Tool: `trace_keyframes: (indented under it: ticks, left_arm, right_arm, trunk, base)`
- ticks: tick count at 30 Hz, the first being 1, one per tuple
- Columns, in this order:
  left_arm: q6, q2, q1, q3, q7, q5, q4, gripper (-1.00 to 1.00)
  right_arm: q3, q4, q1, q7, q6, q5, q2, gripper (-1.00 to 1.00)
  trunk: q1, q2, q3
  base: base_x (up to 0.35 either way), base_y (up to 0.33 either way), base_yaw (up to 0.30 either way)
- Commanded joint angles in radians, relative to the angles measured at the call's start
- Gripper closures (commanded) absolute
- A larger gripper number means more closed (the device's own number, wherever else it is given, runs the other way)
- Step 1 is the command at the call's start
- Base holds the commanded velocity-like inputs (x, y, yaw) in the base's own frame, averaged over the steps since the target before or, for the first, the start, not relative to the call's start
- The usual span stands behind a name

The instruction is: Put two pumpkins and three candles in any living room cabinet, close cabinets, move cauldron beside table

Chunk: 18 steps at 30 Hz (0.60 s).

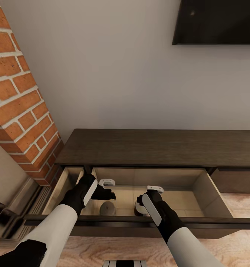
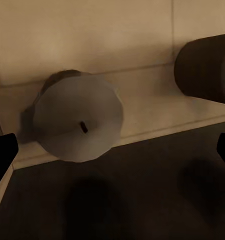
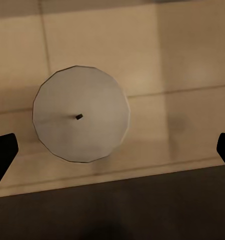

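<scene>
Candles: two pale, upright, inside the open drawer of the cabinet, on its beige floor.
Left candle: seen from above in the left wrist view, round top with a short dark wick; in the head view, partly hidden behind the drawer front.
Right candle: seen from above in the right wrist view; in the head view, mostly hidden by the right gripper.
Spacing: well apart, not touching; right candle's side visible at the edge of the left wrist view.
Left gripper: hung above the left candle, spread wide; dark fingertips at both frame edges, clear of the candle, holding nothing.
Right gripper: hung above the right candle, spread wide; fingertips clear of the wax, holding nothing.
Drawer: pulled out, dark front rail across the foreground.
Surroundings: brick pillar left of the cabinet, grey wall behind, dark screen mounted above.
</scene>
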Motion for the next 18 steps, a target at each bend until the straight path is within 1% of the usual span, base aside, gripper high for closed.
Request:
trace_keyframes:
  ticks: [1,11,18]
  left_arm:
    - [0.004,0.001,0.0,-0.002,0.002,0.006,-0.001,-1.0]
    - [0.004,-0.001,0.0,-0.002,0.002,0.007,-0.001,-1.0]
    - [0.006,-0.001,0.0,-0.002,0.003,0.009,-0.001,-1.0]
  right_arm:
    - [0.003,-0.001,-0.001,-0.01,0.001,-0.01,-0.001,-1.0]
    - [0.003,-0.001,-0.001,-0.01,0.001,-0.01,-0.001,-1.0]
    - [0.003,-0.001,-0.001,-0.01,0.001,-0.01,-0.001,-1.0]
  trunk:
    - [0.0,0.0,-0.001]
    - [0.0,0.0,-0.001]
    - [-0.003,0.001,0.026]
  base:
    - [0.0,0.0,0.0]
    - [0.0,0.0,0.0]
    - [0.0,0.0,0.0]
